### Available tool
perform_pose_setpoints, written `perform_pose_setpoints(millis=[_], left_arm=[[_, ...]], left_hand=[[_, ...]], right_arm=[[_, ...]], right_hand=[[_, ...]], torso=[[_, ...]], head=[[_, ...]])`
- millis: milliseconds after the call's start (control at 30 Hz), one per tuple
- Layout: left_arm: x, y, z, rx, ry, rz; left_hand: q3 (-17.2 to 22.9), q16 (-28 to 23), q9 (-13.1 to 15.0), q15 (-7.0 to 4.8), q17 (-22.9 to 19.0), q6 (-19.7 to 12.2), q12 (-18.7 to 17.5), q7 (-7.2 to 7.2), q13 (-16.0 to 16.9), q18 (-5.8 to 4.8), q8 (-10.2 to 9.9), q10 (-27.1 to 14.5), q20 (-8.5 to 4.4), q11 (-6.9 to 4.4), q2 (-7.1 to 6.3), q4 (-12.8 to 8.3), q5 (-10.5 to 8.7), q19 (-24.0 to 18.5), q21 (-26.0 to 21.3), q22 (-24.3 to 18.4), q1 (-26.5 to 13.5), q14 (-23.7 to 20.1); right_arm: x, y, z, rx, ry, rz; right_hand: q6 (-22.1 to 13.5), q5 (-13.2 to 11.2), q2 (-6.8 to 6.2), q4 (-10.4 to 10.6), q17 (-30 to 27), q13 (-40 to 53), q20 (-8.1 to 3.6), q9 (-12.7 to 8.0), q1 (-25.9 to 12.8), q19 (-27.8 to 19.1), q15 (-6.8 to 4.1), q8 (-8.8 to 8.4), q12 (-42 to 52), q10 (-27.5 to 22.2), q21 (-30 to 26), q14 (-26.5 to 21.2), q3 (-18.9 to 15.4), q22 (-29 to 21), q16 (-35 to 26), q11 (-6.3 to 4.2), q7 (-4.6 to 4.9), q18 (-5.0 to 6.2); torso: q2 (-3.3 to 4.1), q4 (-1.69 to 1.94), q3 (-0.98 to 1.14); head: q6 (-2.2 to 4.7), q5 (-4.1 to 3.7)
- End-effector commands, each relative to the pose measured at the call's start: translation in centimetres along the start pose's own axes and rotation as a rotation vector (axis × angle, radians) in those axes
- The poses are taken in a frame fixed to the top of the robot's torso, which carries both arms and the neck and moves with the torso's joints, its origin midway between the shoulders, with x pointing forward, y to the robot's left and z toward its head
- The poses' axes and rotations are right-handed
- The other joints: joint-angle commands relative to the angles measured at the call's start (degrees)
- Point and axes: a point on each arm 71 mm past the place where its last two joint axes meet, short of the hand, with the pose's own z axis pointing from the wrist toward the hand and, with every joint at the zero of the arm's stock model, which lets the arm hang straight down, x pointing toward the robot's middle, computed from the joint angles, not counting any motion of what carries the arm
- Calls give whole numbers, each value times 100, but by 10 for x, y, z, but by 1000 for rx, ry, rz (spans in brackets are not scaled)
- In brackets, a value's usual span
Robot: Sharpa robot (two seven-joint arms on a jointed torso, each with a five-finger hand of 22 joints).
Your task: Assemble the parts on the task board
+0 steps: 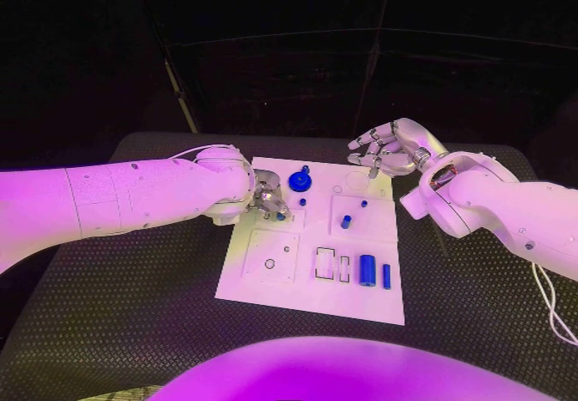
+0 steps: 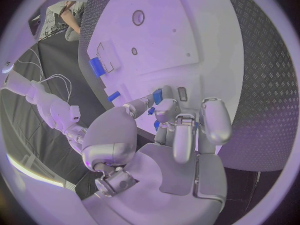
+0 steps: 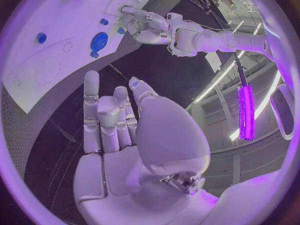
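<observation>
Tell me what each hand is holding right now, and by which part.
The left hand rests its fingertips on a small blue part on the task board; whether it grips it cannot be told. The right hand holds nothing.

Two smooth white arms end in a silver left hand [image 1: 267, 197] and right hand [image 1: 387, 147] with rounded, segmented metallic fingers [image 2: 214, 119]; thin white cables trail along each arm.

A flat white rectangular task board [image 1: 259, 288] is seen at frame centre; small blue plastic parts [image 1: 367, 269] are scattered lying and standing across it.
</observation>
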Motion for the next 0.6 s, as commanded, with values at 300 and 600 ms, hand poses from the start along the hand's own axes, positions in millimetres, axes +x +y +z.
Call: perform_pose_setpoints(millis=[300, 600], left_arm=[[-1, 3, 0, -12, -10, -15], [-1, 6, -3, -11, -23, -25]], left_hand=[[-834, 17, -50, -41, 1510, 134, 57, 3, 27, -110, -50, 14, 3, 9, -161, 445, -321, 71, 23, 28, -469, 594], [-1498, 17, -80, -51, 1510, 141, 63, -7, 29, -115, -67, 7, -10, 0, -201, 640, -406, 86, 25, 57, -383, 594]], right_arm=[[0, 1, 0, -12, 7, 1], [-1, 1, 1, -13, 4, 7]], right_hand=[[-40, 229, -175, 110, -8, -47, 5, -2, -168, 53, -4, 44, 37, -2, -65, 16, -56, -28, -53, -18, -7, 28], [-66, 232, -215, 196, -7, -73, 8, -2, -265, 68, -2, 55, 61, -2, -97, 20, -132, -45, -77, -17, -11, 28]], torso=[[0, 2, -4], [-1, 4, -5]], head=[[1, -14], [1, -15]])
